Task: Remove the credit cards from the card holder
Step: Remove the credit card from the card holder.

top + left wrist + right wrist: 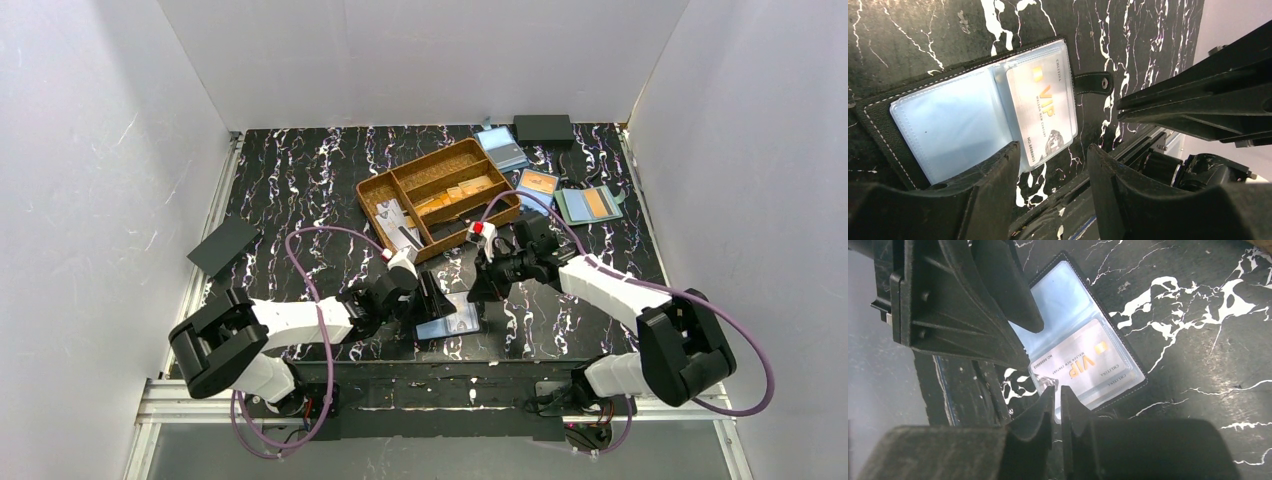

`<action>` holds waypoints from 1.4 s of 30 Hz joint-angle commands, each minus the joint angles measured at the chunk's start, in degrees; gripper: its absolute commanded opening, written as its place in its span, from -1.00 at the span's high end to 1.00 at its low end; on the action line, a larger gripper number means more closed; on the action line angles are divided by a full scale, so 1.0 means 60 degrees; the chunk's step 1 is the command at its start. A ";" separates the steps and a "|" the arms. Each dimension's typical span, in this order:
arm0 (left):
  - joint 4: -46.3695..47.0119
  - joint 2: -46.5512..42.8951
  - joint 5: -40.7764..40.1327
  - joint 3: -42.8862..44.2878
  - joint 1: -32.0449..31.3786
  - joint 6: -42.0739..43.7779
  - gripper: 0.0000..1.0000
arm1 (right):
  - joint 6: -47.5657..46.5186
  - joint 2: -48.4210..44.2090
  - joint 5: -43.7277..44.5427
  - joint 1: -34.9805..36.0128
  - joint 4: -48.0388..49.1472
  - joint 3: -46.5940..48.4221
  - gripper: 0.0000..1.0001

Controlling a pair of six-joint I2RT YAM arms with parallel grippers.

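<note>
The card holder [450,318] lies open on the marble table near its front edge, light blue lining up, with its snap tab [1093,83] off to one side. One whitish credit card [1043,110] with gold "VIP" print sits in a clear sleeve and lies within the holder's edge; it also shows in the right wrist view [1083,362]. My left gripper [1053,160] is open, one finger [998,175] at the holder's edge beside the card's end. My right gripper [1059,392] is shut and empty, just above the holder's edge by the card.
A brown divided tray [437,195] with orange cards stands behind. Blue holders [503,148] [537,187], a grey-green bifold [590,204] and a black holder [544,128] lie at the back right. A black holder [224,246] lies left. The front rail [1128,150] runs close by.
</note>
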 commanded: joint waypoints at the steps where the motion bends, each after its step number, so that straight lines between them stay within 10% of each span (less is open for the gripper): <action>1: 0.0276 -0.0518 -0.0630 -0.0336 -0.0027 -0.0284 0.01 | 0.1162 0.0170 -0.0322 0.0023 0.0887 -0.0021 0.71; 42: 0.0839 0.0774 -0.0457 -0.0092 -0.0014 -0.0116 0.07 | 0.1308 0.1955 0.0768 0.0388 0.0455 0.0316 0.60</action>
